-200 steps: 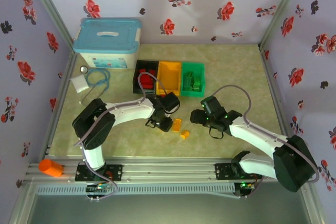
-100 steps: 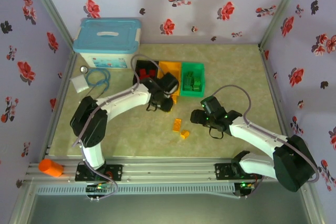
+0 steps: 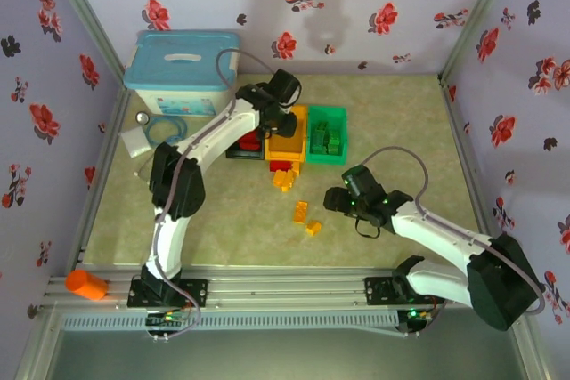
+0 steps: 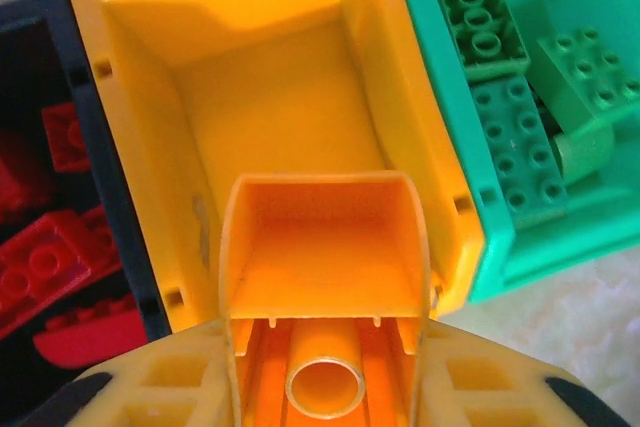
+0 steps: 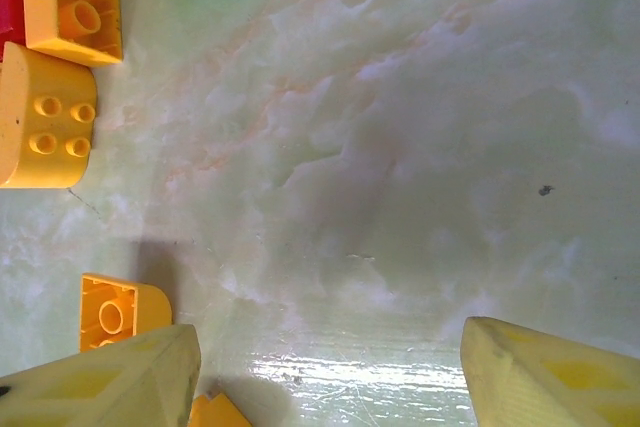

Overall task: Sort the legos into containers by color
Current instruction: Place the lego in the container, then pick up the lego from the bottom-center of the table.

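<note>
My left gripper (image 3: 278,120) hangs above the orange-yellow bin (image 3: 287,141), shut on an orange lego (image 4: 325,277) whose hollow underside faces the wrist camera. The orange-yellow bin (image 4: 150,67) below it looks bare inside. The black bin (image 4: 105,197) holds red legos (image 4: 45,262), and the green bin (image 4: 440,117) holds green legos (image 4: 510,137). My right gripper (image 3: 337,200) stands open low over the table, near loose orange legos (image 3: 301,211). Its open jaws (image 5: 325,372) have bare table between them, with an orange lego (image 5: 112,309) by the left finger.
A small heap of orange and red legos (image 3: 285,175) lies in front of the bins. A white box with a light-blue lid (image 3: 183,73) stands at the back left, a coiled cable (image 3: 165,131) in front of it. An orange cylinder (image 3: 86,285) rests on the front rail.
My left arm has carried the orange lego from the middle of the table back to above the orange-yellow bin. The right arm has barely moved.
</note>
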Motion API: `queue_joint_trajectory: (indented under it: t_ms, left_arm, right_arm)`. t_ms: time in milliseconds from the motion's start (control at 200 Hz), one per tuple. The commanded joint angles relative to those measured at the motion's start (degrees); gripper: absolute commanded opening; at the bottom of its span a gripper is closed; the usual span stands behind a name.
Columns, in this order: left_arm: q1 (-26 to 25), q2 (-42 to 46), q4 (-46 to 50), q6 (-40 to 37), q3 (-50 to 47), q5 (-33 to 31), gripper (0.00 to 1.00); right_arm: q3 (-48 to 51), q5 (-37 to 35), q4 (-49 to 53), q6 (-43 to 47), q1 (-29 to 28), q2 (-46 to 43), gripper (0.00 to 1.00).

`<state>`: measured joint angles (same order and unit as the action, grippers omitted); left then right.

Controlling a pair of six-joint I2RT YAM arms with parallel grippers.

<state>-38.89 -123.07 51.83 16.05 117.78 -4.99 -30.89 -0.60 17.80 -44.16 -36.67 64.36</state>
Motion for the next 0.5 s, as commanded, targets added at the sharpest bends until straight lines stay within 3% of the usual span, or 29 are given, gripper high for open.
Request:
queue_joint_trajectory:
  t_ms: [0, 40, 95, 125, 230, 495]
  left_arm:
    - [1.2, -3.7, 5.3, -1.5, 7.3, -1.6, 0.28]
    - [1.4, -5.3, 6.4, -1.1, 10.0, -2.4, 0.40]
    - [1.7, -7.2, 8.8, -0.5, 13.9, -2.8, 0.72]
    - [1.7, -7.9, 10.0, -0.7, 15.7, -2.7, 0.79]
    - [1.0, -6.6, 10.9, -1.7, 16.1, -3.1, 0.81]
    - [0.1, 8.9, 1.1, 0.4, -4.7, -3.2, 0.82]
  right_arm:
    - [1.1, 0.5, 0.5, -1.3, -0.7, -1.3, 0.70]
    - [1.4, 0.5, 0.3, -1.4, -0.8, -1.6, 0.70]
    - [1.8, 0.5, 0.2, -1.7, -0.9, -2.2, 0.70]
    - [1.9, 0.5, 0.3, -1.8, -1.0, -2.5, 0.70]
    - [2.3, 0.2, 0.7, -1.6, -1.1, -3.3, 0.70]
    - [2.0, 0.5, 0.1, -3.6, -3.7, -1.6, 0.69]
